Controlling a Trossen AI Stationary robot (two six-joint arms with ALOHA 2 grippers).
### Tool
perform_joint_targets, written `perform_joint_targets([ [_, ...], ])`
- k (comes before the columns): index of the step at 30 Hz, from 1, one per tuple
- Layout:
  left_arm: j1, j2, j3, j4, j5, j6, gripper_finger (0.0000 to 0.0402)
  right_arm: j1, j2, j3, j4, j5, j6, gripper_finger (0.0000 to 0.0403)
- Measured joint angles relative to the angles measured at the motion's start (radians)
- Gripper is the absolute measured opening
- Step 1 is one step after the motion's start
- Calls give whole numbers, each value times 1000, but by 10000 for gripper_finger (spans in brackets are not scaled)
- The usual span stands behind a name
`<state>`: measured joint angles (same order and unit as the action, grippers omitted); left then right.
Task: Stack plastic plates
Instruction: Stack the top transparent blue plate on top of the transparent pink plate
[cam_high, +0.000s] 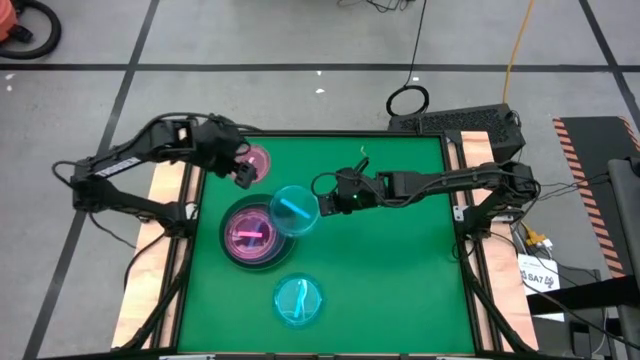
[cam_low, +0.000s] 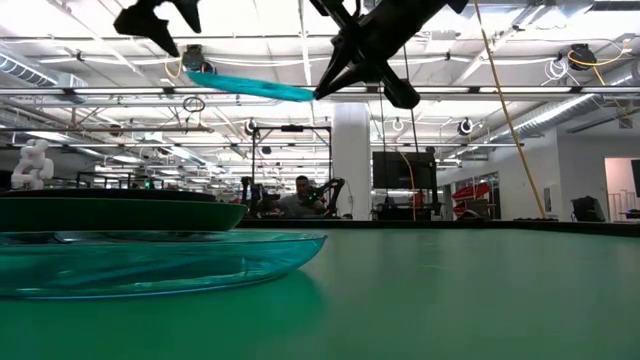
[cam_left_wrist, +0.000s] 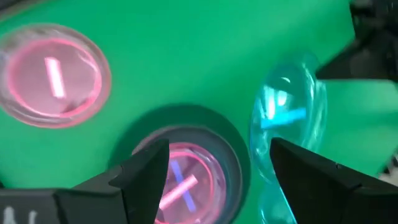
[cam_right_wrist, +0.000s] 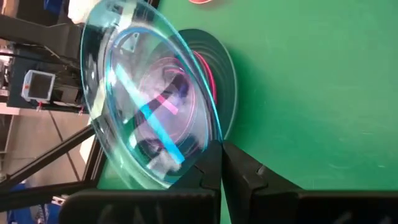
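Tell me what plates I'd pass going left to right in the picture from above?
Dark grey stack with pink plate on top → cyan plate in the right gripper. The small pink plate and near cyan plate overlap those in the order.

Stack's plates (cam_high: 250, 235) beneath top indistinct

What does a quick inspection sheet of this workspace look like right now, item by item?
Surface: green table, mostly bare.
Job's things: dark grey plate stack with pink plate inside; small pink plate at the back; cyan plate at the front; another cyan plate held tilted in the air, partly over the stack.
Clutter: nothing seen.
End effectors: right end effector shut on the lifted plate's rim; left end effector open, hovering above the small pink plate.
Cables: yellow cable on the floor.
Surroundings: workshop hall, a person seated far behind.
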<state>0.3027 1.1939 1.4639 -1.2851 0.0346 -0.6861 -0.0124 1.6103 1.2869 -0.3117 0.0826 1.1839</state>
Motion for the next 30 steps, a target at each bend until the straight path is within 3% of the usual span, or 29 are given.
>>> perform_joint_targets([
  [3,-3,49,0,1,52,14,277,0,0,0,7,-1,-3,0],
  [13,-53,97,0,79,79,-32,206,-1,0,0,31,-1,-32,0],
  [30,-142,173,-1,122,-36,-82,197,-21,0,0,80,-1,-71,0],
])
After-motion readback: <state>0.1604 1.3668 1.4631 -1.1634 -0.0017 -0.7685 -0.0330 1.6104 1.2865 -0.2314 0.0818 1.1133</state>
